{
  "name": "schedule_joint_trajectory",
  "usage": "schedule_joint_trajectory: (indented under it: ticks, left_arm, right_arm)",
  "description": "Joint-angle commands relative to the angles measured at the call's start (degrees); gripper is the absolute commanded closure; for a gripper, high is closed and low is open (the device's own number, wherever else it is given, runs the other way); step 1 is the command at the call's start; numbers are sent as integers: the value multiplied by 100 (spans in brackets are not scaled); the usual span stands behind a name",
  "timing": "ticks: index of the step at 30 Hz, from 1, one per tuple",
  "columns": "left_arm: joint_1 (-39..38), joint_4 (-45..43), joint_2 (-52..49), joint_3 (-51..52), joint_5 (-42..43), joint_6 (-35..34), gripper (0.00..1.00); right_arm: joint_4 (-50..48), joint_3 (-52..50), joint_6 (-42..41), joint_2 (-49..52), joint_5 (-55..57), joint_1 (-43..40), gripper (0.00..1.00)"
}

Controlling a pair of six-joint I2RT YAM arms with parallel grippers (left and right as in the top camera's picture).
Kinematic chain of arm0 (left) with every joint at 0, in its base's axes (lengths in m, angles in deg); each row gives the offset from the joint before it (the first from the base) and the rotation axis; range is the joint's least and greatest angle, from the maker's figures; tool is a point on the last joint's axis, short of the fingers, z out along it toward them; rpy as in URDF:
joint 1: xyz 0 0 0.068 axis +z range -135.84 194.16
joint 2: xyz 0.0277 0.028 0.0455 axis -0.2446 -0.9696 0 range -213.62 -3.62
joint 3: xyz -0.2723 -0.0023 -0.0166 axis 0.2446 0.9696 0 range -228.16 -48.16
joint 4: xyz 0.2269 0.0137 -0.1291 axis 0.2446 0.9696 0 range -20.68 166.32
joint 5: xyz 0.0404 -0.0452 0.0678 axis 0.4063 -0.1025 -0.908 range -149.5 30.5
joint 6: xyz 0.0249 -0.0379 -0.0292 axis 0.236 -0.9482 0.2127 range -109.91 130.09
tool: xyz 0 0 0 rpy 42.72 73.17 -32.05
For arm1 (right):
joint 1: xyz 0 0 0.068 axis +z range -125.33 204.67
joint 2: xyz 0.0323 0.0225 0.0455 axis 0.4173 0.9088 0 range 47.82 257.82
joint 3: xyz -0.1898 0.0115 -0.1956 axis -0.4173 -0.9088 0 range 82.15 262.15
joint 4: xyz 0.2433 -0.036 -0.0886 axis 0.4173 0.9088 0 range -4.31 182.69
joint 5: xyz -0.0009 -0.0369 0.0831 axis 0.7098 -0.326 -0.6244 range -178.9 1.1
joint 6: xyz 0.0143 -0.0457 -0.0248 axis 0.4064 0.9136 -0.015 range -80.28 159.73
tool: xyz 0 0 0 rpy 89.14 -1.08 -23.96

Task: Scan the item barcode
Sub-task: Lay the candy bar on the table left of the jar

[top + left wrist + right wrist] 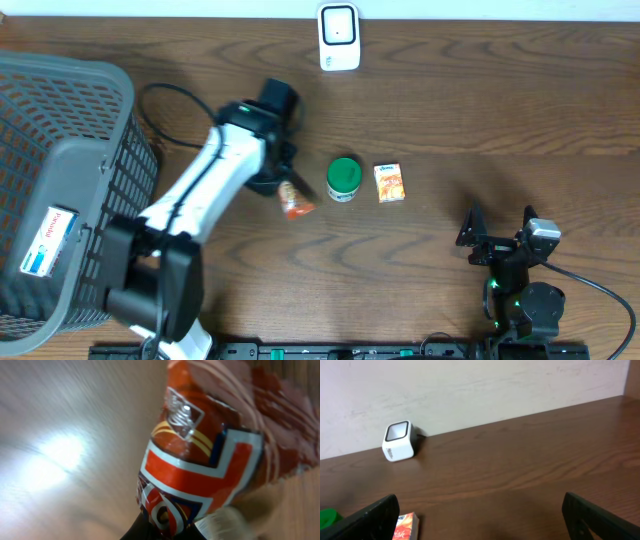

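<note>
Snack packet (294,203) pinched tight in my left jaws, near the middle of the counter (450,110).
The red-and-orange packet is at the tip of my left arm (205,185), just left of a green-lidded jar (344,178), with a small orange box (389,183) beyond the jar. I cannot tell whether it touches the wood. The white scanner (339,37) stands at the far edge, well apart. My right jaws are spread wide at the near right. A grey basket (60,100) on the left holds a white-and-blue box (50,240).
</note>
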Motion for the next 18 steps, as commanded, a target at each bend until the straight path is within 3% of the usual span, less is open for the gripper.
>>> schedule_joint_trajectory:
  ticks: [1, 5, 10, 12, 13, 14, 15, 18]
  left_arm:
    - [-363, -557, -389, 125, -15, -2063, 89]
    - [-562, -879, -809, 125, -166, -2800, 84]
    - [-577, -811, -1172, 127, -409, -2791, 83]
    - [-577, -890, -1198, 127, -452, -2417, 55]
    - [-570, -1016, -1193, 125, -527, -2081, 37]
    - [-562, -1158, -1150, 125, -522, -1744, 25]
    - [-538, -1305, -1093, 116, -490, -1399, 19]
    - [-455, -1349, -772, -22, -393, -896, 14]
  right_arm:
    - [26, -7, -46, -11, 52, -11, 1]
    - [26, -7, -46, -11, 52, -11, 1]
    - [26, -7, -46, -11, 52, -11, 1]
    - [26, -7, -46, -11, 52, -11, 1]
    - [26, -7, -46, -11, 52, -11, 1]
    - [26, -7, -46, -11, 52, -11, 1]
    - [26, -7, -46, -11, 52, -11, 1]
    - [26, -7, -46, -11, 52, -11, 1]
